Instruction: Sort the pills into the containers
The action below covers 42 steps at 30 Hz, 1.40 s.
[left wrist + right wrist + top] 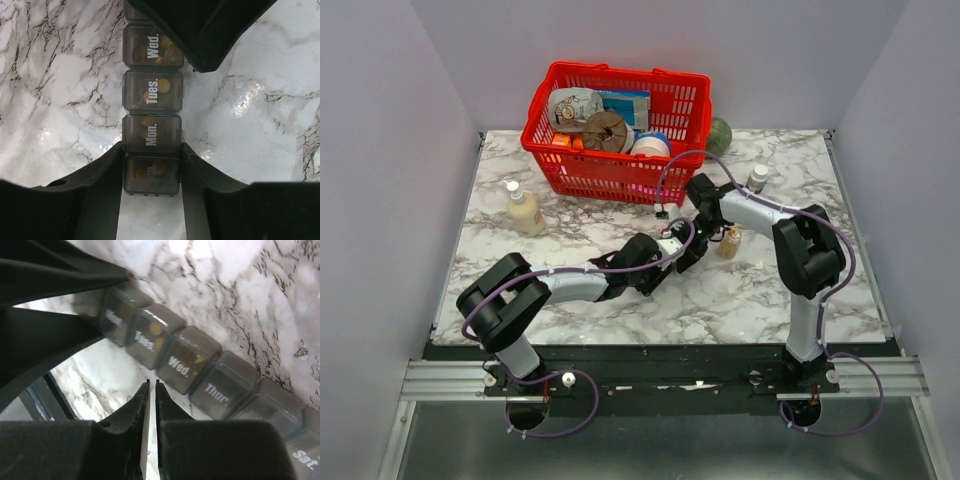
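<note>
1. The pill box [152,95] lies flat near the middle of the desk [60,75]. In the top view I can barely see it, because both wrists cover it.
2. My left fingers [116,159] clamp one end of it from both sides, at the "Mon." cell and the last cell, whose label is in shadow and hard to read.
3. My right fingers [148,392] are pressed almost together and hold nothing. Their tips are just beside the "Wed." cell, and I cannot tell whether they touch it.
4. Tan pills [163,86] show through the smoky lids of "Tues." and "Wed.", too murky to count.
5. The other end of the pill box is cut off: the right wrist hides it in the left wrist view, and it leaves the picture past "Sat." in the right wrist view.
6. A small amber bottle [729,242] stands just beside the right wrist.
</note>
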Tool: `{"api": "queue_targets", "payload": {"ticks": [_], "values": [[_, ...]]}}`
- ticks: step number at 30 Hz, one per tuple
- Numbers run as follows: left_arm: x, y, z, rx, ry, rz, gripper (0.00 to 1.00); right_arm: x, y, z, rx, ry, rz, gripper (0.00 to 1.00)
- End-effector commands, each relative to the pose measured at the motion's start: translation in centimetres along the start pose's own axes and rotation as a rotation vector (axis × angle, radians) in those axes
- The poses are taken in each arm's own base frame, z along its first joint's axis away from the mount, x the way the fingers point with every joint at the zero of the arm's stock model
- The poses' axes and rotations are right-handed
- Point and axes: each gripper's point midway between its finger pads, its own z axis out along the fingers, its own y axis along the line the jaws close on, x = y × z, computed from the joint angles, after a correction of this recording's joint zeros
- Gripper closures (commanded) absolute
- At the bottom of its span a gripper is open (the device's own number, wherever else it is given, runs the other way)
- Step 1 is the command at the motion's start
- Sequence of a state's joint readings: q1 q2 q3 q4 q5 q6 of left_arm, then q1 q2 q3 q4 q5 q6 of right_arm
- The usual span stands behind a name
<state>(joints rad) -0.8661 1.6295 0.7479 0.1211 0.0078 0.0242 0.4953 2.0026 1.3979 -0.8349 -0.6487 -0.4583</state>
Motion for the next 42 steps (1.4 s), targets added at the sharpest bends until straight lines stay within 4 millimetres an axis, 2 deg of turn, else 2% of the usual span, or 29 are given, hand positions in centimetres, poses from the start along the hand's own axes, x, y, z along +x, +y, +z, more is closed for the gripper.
{"api": "queue_targets", "payload": {"ticks": [1,3,6,7,9,11,12,13,14,16,17,19,20,22,23,24,25,26,27,28,29,30,32,33,35,36,37,39,42], "values": [[1.0,-0.1,-0.1,0.003,0.045,-0.003,0.59,-2.6,3.2,-3.3,-0.054,-0.117,-0.163,0.8],[0.8,0.0,-0.3,0.0,0.037,-0.009,0.56,-2.7,3.8,-4.2,-0.048,-0.128,-0.201,0.77],[0.3,0.5,-0.9,-0.026,0.016,-0.022,0.46,-1.9,4.1,-4.7,-0.033,-0.12,-0.229,0.71],[0.0,0.7,-1.1,-0.038,0.003,-0.023,0.39,-1.3,4.2,-4.5,-0.035,-0.111,-0.226,0.68],[-0.9,1.1,-1.9,-0.051,-0.032,-0.027,0.33,-1.0,4.5,-5.1,-0.016,-0.115,-0.248,0.65],[-2.2,1.2,-2.9,-0.056,-0.075,-0.058,0.22,-0.2,4.7,-5.4,0.001,-0.107,-0.255,0.62],[-2.3,1.3,-3.3,-0.059,-0.083,-0.064,0.07,-0.1,4.7,-5.8,0.015,-0.115,-0.268,0.61],[-2.6,1.4,-3.6,-0.059,-0.095,-0.065,0.01,-0.3,5.1,-6.7,0.039,-0.137,-0.289,0.58],[-3.6,1.2,-4.5,-0.047,-0.131,-0.067,0.01,0.1,5.0,-7.0,0.056,-0.136,-0.292,0.56],[-3.9,1.1,-5.3,-0.043,-0.142,-0.075,0.01,-0.3,5.2,-8.8,0.106,-0.177,-0.314,0.52],[-4.9,1.0,-6.4,-0.034,-0.181,-0.077,0.01,-0.3,5.1,-9.5,0.132,-0.189,-0.319,0.5],[-5.1,0.9,-7.6,-0.034,-0.203,-0.088,0.01,-0.3,4.7,-11.1,0.178,-0.22,-0.313,0.44],[-6.3,1.0,-9.2,-0.033,-0.256,-0.092,0.01,-0.6,5.2,-12.6,0.214,-0.255,-0.334,0.42],[-6.9,1.1,-11.0,-0.038,-0.301,-0.096,0.01,-0.9,4.9,-14.8,0.286,-0.296,-0.34,0.35],[-8.0,1.3,-13.1,-0.044,-0.359,-0.097,0.01,-1.2,5.4,-16.5,0.327,-0.336,-0.363,0.32],[-8.3,1.4,-14.1,-0.048,-0.383,-0.1,0.01,-1.4,5.2,-18.0,0.379,-0.369,-0.363,0.28],[-8.5,1.7,-15.2,-0.06,-0.399,-0.106,0.01,-1.7,5.4,-19.2,0.415,-0.4,-0.371,0.22],[-9.5,2.3,-17.3,-0.089,-0.463,-0.139,0.01,-2.0,5.5,-20.4,0.45,-0.428,-0.378,0.16],[-10.4,3.1,-18.8,-0.119,-0.5,-0.161,0.01,-2.4,6.1,-22.7,0.506,-0.496,-0.39,0.08],[-10.3,3.6,-19.9,-0.134,-0.502,-0.177,0.01,-2.6,6.3,-24.2,0.538,-0.543,-0.384,0.0],[-11.0,4.0,-21.7,-0.143,-0.546,-0.191,0.01,-3.1,6.8,-25.9,0.565,-0.603,-0.379,0.0],[-12.1,5.5,-23.7,-0.182,-0.588,-0.232,0.01,-3.4,6.6,-28.3,0.587,-0.695,-0.323,0.0],[-11.9,7.0,-25.9,-0.233,-0.591,-0.291,0.01,-3.9,7.9,-32.1,0.647,-0.822,-0.289,0.0],[-12.9,8.6,-28.2,-0.287,-0.629,-0.31,0.01,-3.9,8.0,-33.8,0.671,-0.881,-0.241,0.0],[-12.3,9.8,-29.6,-0.35,-0.587,-0.313,0.01,-4.0,9.8,-36.2,0.718,-0.956,-0.242,0.0],[-12.4,10.2,-30.3,-0.376,-0.58,-0.303,0.01,-4.3,10.0,-38.2,0.777,-1.04,-0.183,0.0],[-12.6,10.5,-31.3,-0.402,-0.569,-0.276,0.01,-4.3,10.3,-39.3,0.809,-1.09,-0.15,0.0],[-12.8,11.1,-32.0,-0.443,-0.558,-0.267,0.01,-3.8,10.8,-42.5,0.898,-1.197,-0.011,0.0],[-13.1,11.2,-32.4,-0.449,-0.561,-0.246,0.01,-3.0,11.4,-44.8,0.982,-1.253,0.059,0.0]]}}
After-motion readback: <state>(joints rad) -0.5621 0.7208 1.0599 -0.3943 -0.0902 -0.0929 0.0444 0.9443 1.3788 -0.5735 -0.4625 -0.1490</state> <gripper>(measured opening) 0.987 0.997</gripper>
